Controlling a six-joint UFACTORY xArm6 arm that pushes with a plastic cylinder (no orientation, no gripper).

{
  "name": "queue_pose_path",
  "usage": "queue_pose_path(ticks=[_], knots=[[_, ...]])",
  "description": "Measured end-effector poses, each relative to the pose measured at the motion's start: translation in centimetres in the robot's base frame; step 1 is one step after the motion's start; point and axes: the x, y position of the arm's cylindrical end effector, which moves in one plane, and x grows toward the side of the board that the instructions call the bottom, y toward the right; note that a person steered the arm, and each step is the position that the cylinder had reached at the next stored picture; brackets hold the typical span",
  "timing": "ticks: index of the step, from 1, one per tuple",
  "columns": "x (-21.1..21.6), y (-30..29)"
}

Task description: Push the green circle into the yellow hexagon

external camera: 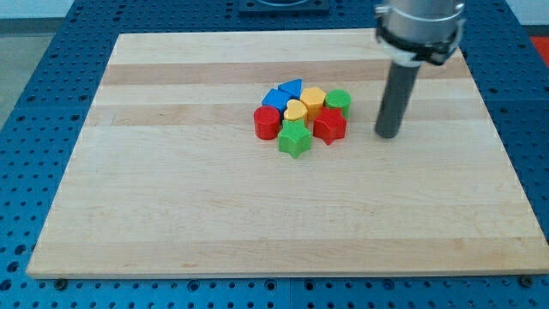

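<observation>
The green circle [338, 100] sits at the right end of a tight cluster near the board's middle. The yellow hexagon [313, 98] lies just to its left, and the two look to be touching. My tip [389, 135] rests on the board to the right of the cluster, a short way right of and below the green circle, apart from every block. The dark rod rises from the tip to the arm's collar at the view's top.
The cluster also holds a blue triangle [292, 87], a blue block [274, 97], a yellow heart [295, 111], a red circle [267, 122], a green star [294, 138] and a red star [329, 125]. The wooden board [171, 215] lies on a blue perforated table.
</observation>
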Motion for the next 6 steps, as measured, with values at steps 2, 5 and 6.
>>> queue_pose_path(ticks=[2,5,6], knots=[[-5.5,-0.6],[-4.9,-6.2],[-4.8,-6.4]])
